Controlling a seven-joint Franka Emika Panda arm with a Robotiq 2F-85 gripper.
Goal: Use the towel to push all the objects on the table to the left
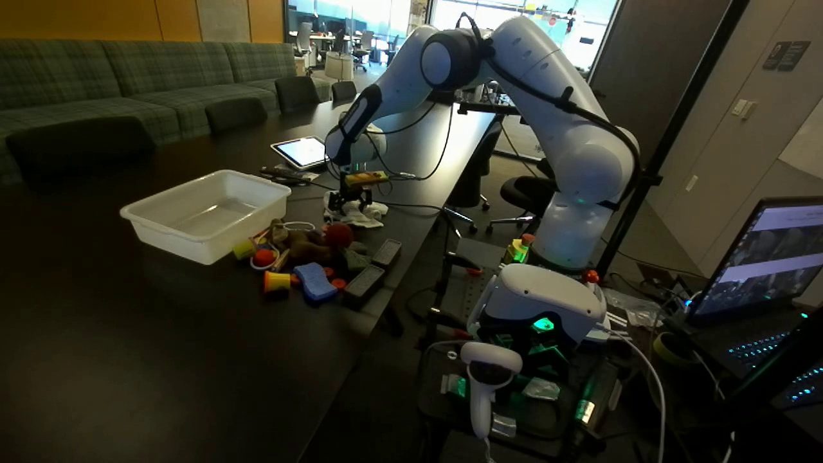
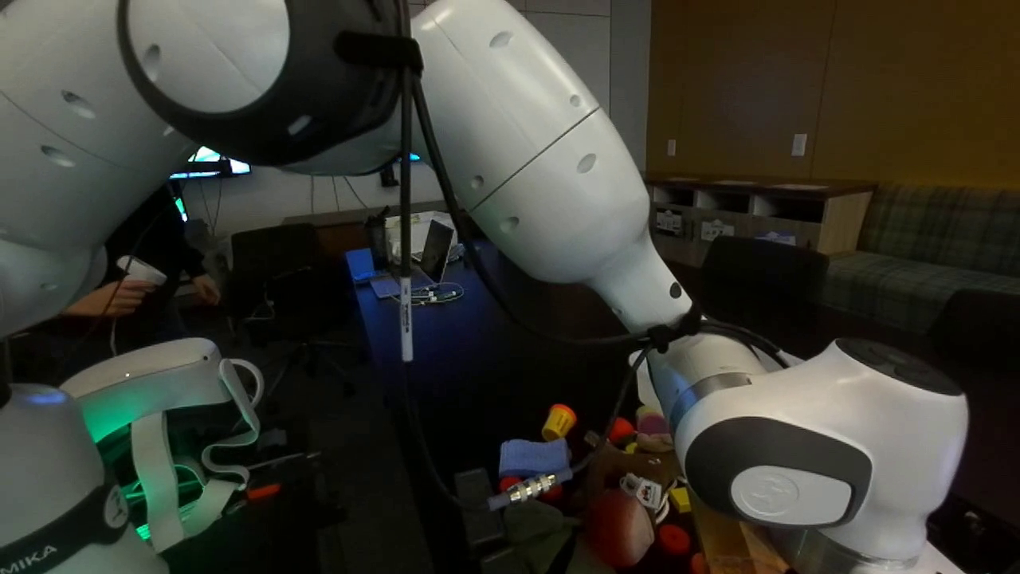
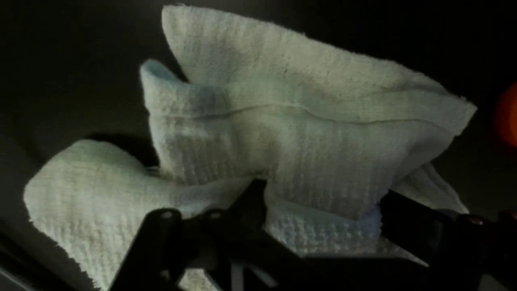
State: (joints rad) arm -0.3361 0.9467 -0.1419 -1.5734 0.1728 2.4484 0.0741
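Note:
The towel (image 1: 370,216) is white and crumpled on the dark table, beyond the pile of objects in an exterior view. In the wrist view the towel (image 3: 282,133) lies in folds. My gripper (image 1: 351,206) is low over the towel; in the wrist view its fingers (image 3: 321,198) stand apart with cloth between them. The pile holds a blue sponge (image 1: 315,281), a yellow cup (image 1: 276,281), a red ball (image 1: 339,235), a brown plush (image 1: 312,249) and dark blocks (image 1: 365,283). The sponge also shows in an exterior view (image 2: 534,458), where the gripper's fingers are out of frame.
A white bin (image 1: 206,218) stands beside the pile. A tablet (image 1: 302,152) and cables lie behind the gripper. The table edge (image 1: 379,321) runs close to the dark blocks. A red-orange thing (image 3: 508,115) shows at the right of the wrist view.

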